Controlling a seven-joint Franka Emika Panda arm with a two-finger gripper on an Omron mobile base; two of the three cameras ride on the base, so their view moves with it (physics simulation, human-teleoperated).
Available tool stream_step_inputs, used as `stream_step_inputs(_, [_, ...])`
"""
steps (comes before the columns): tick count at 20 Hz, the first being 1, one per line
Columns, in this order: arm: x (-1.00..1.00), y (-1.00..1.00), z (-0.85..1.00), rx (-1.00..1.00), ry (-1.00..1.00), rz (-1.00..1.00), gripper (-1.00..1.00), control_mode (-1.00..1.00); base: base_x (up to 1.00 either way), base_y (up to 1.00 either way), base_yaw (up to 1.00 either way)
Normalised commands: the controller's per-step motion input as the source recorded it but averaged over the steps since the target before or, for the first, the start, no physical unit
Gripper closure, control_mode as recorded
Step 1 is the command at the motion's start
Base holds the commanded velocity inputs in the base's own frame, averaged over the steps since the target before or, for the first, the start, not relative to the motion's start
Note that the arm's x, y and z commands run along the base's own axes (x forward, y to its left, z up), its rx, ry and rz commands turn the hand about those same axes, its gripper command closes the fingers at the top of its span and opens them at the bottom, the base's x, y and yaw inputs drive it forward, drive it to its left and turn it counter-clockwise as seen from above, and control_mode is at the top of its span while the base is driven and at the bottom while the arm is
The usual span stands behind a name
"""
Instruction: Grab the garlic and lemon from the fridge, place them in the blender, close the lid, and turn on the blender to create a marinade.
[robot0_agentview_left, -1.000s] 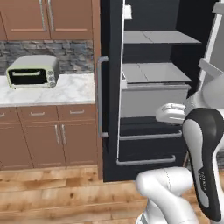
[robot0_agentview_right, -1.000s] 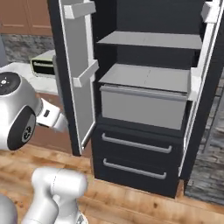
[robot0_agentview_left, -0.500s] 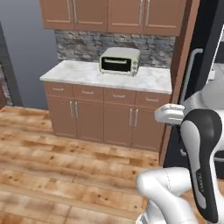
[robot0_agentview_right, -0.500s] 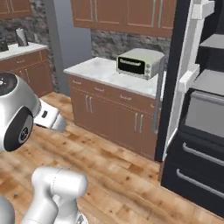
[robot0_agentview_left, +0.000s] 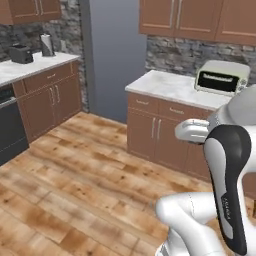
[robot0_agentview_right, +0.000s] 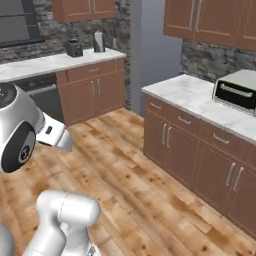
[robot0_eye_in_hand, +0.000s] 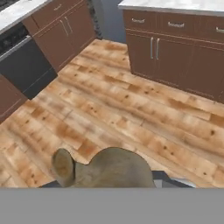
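One garlic bulb held over the wooden floor
Garlic (robot0_eye_in_hand: 109, 168) sits between the closed fingers (robot0_eye_in_hand: 162, 176), its blunt stub sticking out to one side, cabinets (robot0_eye_in_hand: 175, 33) beyond

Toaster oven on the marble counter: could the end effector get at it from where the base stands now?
Probably not yet. The end effector is shut on the garlic over open floor, and the toaster oven sits back on the counter.
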Motion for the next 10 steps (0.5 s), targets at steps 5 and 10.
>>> stream_step_inputs(5, [0.0,0.0,0.0,0.0,0.0,0.0,1.0,1.0,1.0,0.09,0.48])
stream_step_inputs(10, [0.0,0.0,0.0,0.0,0.0,0.0,1.0,1.0,1.0,0.1,0.49])
